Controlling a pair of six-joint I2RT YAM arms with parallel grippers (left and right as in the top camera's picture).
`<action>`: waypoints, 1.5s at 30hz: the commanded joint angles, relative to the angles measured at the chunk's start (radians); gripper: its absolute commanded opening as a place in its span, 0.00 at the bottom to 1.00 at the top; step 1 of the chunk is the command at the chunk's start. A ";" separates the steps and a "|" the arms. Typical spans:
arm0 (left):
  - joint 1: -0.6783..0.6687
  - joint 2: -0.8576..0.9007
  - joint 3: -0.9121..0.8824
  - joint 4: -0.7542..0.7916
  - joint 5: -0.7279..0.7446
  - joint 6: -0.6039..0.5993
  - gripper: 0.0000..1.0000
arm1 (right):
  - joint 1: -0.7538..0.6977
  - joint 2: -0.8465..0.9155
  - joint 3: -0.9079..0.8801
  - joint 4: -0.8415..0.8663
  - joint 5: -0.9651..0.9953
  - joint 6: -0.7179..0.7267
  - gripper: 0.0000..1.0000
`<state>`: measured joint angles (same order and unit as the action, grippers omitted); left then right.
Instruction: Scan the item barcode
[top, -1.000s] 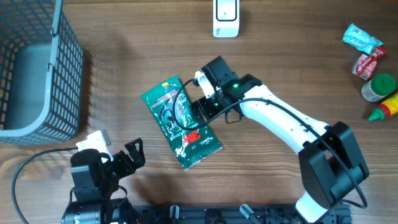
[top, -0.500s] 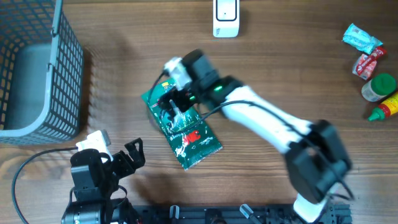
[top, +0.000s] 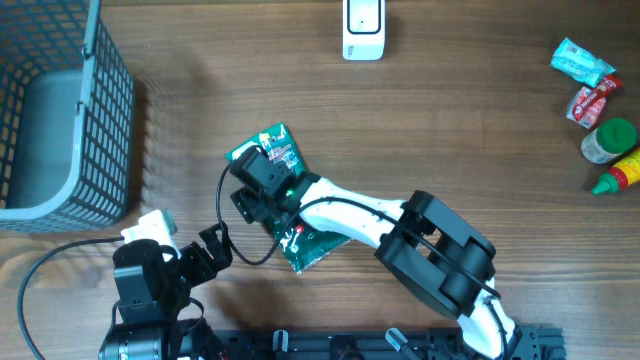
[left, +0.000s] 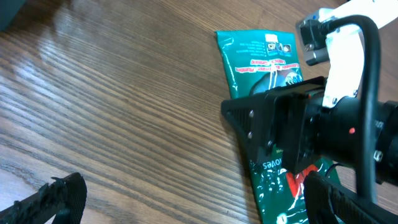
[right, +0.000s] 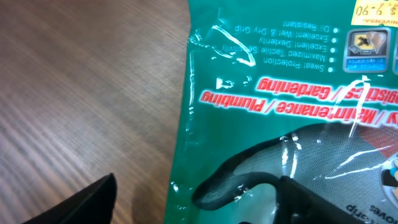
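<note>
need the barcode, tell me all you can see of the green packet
The green packet is a flat, glossy plastic bag lying on the wooden table, slanted, print side up. It shows a dark glove picture, red and white lettering, a red patch near its lower end and a yellow sticker near the top. No barcode is visible on this face. The right tool straddles one long edge, one finger over wood, one over the bag; whether it touches is unclear.
</note>
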<state>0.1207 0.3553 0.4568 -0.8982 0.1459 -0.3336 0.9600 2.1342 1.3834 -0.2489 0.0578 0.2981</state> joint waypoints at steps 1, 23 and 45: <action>0.006 -0.005 -0.005 0.002 0.005 0.013 1.00 | -0.053 0.098 -0.016 -0.083 0.039 0.163 0.60; 0.006 -0.005 -0.005 0.002 0.005 0.013 1.00 | -0.396 0.018 0.286 -0.575 0.095 0.088 0.33; 0.006 -0.005 -0.005 0.002 0.005 0.013 1.00 | -0.360 0.187 -0.005 -0.527 -0.113 0.048 0.57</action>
<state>0.1207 0.3553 0.4568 -0.8978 0.1463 -0.3336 0.6075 2.1654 1.5078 -0.6895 0.1497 0.3843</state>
